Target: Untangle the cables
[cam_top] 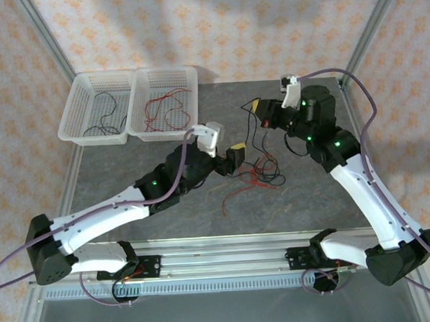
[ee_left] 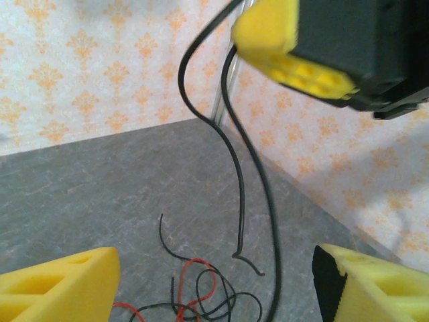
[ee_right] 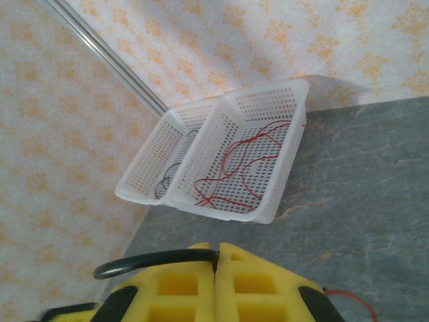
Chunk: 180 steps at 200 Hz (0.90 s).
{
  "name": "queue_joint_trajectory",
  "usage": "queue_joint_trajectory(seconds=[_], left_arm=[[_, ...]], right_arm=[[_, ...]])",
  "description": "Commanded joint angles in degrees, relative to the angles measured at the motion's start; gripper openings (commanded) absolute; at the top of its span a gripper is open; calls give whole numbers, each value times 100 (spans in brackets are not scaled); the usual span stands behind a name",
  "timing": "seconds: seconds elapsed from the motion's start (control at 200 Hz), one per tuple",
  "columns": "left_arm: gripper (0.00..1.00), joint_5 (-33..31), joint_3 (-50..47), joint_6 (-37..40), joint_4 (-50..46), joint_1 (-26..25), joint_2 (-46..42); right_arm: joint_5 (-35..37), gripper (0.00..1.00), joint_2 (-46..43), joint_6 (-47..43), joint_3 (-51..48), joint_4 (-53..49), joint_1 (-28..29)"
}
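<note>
1. Top view: the left pincer point(cam_top: 241, 159) is spread wide at mid-counter point(cam_top: 189, 220), just beside the tangled red and black cables point(cam_top: 262, 174). The right pincer point(cam_top: 257, 107) is a little right of centre, toward the back. Two white baskets point(cam_top: 129, 100) occupy the far left corner.
2. Left wrist view: a black cable point(ee_left: 241, 201) hangs from the right pincer down to the tangle, apparently as one looped strand.
3. Right wrist view: the right pincer is clamped on that black cable, with the baskets beyond.

arms point(cam_top: 109, 211): white shells, black joints | jaws — yellow pads point(ee_left: 60, 282) | purple-grey cables point(cam_top: 373, 106)
</note>
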Motion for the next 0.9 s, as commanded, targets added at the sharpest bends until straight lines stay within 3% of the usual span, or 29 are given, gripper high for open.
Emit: queue_joint_trajectory(seconds=[0.0, 0.135, 0.415, 0.686, 0.896], left_arm=[[78, 145, 179, 335, -941, 13, -366], [79, 154, 440, 715, -1473, 18, -466], [78, 282, 1281, 1715, -1374, 15, 195], [76, -145, 1707, 2224, -1445, 16, 850], [65, -526, 1561, 2402, -1226, 29, 853]], right_arm=[[365, 0, -55, -901, -14, 16, 43], [366, 0, -82, -1843, -38, -303, 43], [-644, 0, 62, -2871, -109, -689, 154], [-806, 0, 7, -3231, -170, -873, 227], [-832, 0, -31, -3215, -181, -856, 228]])
